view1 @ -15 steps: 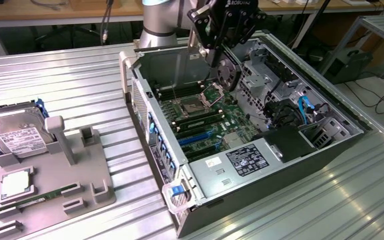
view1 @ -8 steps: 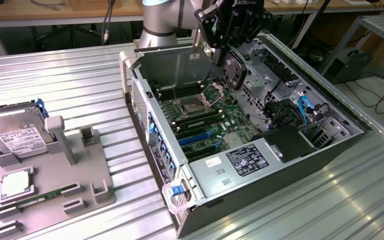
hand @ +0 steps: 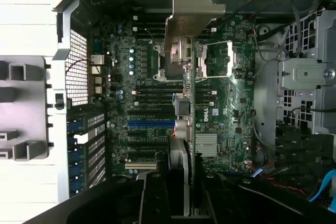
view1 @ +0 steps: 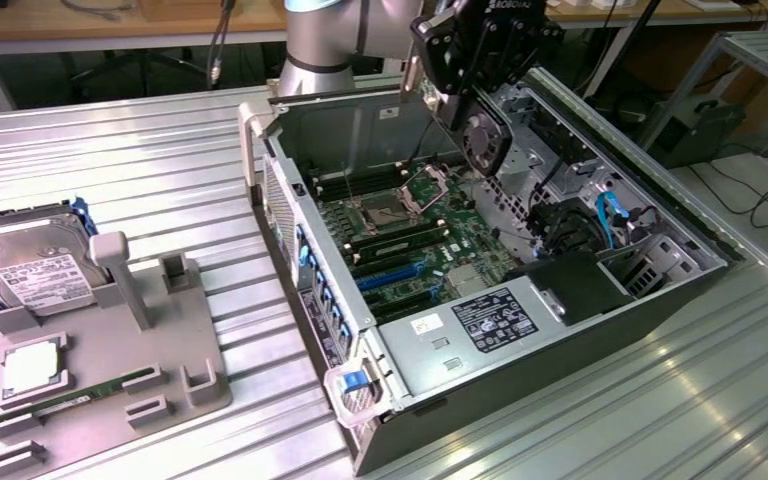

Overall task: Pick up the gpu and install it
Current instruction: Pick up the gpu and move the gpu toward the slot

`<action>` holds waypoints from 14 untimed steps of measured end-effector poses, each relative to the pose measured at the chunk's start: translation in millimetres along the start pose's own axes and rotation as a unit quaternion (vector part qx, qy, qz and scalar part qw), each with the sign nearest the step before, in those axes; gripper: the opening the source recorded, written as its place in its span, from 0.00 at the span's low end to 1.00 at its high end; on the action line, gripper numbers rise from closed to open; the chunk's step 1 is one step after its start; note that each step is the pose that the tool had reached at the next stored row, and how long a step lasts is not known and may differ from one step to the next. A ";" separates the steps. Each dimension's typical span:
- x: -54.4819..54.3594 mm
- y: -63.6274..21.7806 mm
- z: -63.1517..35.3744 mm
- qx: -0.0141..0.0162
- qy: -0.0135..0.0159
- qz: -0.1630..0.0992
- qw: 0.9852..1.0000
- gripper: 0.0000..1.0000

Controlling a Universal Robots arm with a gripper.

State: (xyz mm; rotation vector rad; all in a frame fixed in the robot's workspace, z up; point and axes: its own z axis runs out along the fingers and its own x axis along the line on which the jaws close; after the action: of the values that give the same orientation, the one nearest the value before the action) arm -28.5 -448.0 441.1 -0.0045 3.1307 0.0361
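Hanging above the motherboard (view1: 404, 235) of the open computer case (view1: 344, 125), the gpu (view1: 486, 140) is clamped edge-on between the fingers of the tool (view1: 475, 100), with its silver bracket (hand: 191, 14) at the far end. The case lies on the ribbed metal surface (view1: 144, 160).

The gpu (view1: 484, 140), green card with black fan; lifted, on edge above the motherboard (view1: 411, 235)
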 end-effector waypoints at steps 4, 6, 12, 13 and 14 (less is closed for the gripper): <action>-7.7 0.0 0.1 0.000 0.000 0.000 1.000 0.28; -11.9 0.0 0.2 0.000 0.001 0.000 1.000 0.28; -18.5 0.0 0.2 -0.001 0.002 0.000 1.000 0.28; -18.5 0.0 0.2 -0.001 0.002 0.000 1.000 0.28; -18.5 0.0 0.2 -0.001 0.002 0.000 1.000 0.28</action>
State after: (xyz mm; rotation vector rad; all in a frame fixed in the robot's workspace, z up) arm -9.9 -447.9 441.1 -0.0050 3.1344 0.0379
